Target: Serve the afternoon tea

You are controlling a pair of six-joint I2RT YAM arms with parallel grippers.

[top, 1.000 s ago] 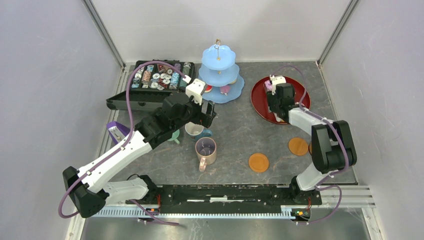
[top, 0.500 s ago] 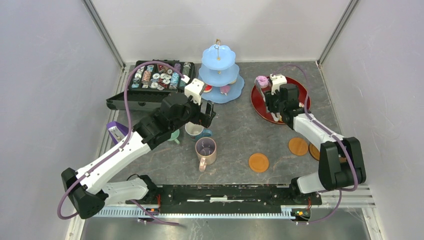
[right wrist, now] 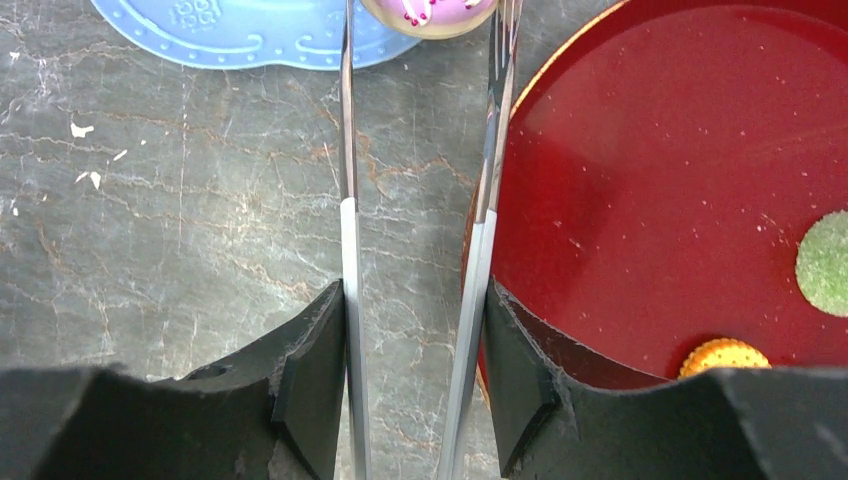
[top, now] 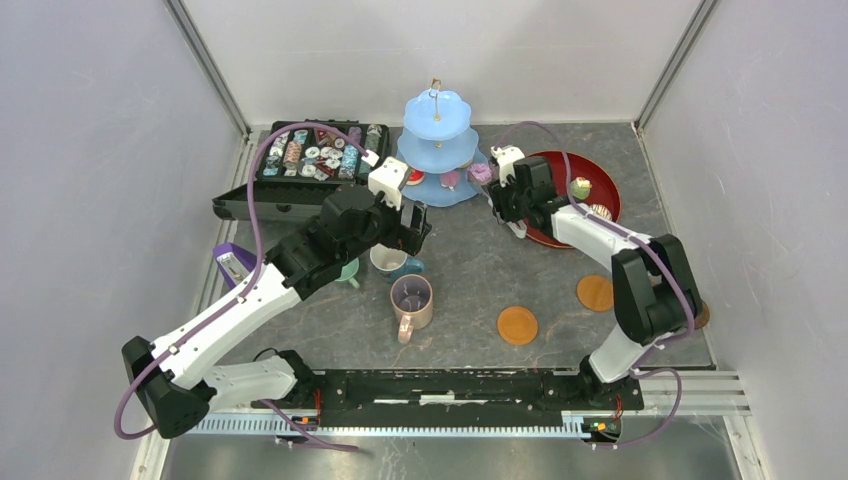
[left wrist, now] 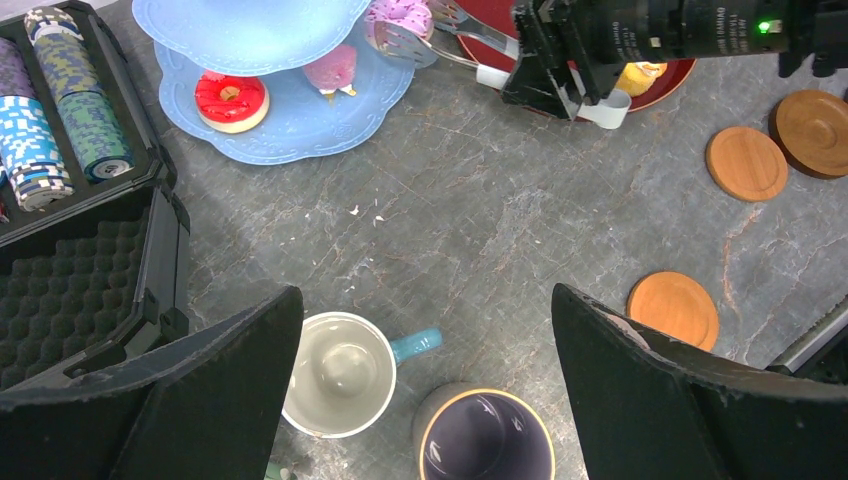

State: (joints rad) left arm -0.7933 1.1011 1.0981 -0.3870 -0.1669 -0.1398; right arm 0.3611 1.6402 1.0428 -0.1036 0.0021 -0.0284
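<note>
the right hand (right wrist: 415, 350) presses from both sides on the metal tongs (right wrist: 345, 250), so its fingers stand half apart with the two blades between them. the tips of the tongs pinch a pink doughnut (right wrist: 430, 12) with white sprinkles, right at the rim of the lowest tier of the pale-blue stand (top: 437, 120). on that tier already lie a red doughnut (left wrist: 231, 100) and a pink pastry (left wrist: 332, 70). just beside the tongs is the red tray (right wrist: 680, 180), with a green pastry (right wrist: 825, 262) and a yellow biscuit (right wrist: 722, 355) on it.

the left hand (left wrist: 425, 310) hangs wide open and holds nothing, above the white-and-blue mug (left wrist: 340, 372) and the pink-purple mug (left wrist: 485, 440). the mint green mug (top: 348, 272) is partly hidden under the left arm. an open black case (top: 300, 175) with stacks of round chips stands left of the stand. four brown coasters (left wrist: 672, 308) lie on the grey marbled bench (left wrist: 480, 220), well apart from the mugs.

the small white print on the right arm is too small to read.
</note>
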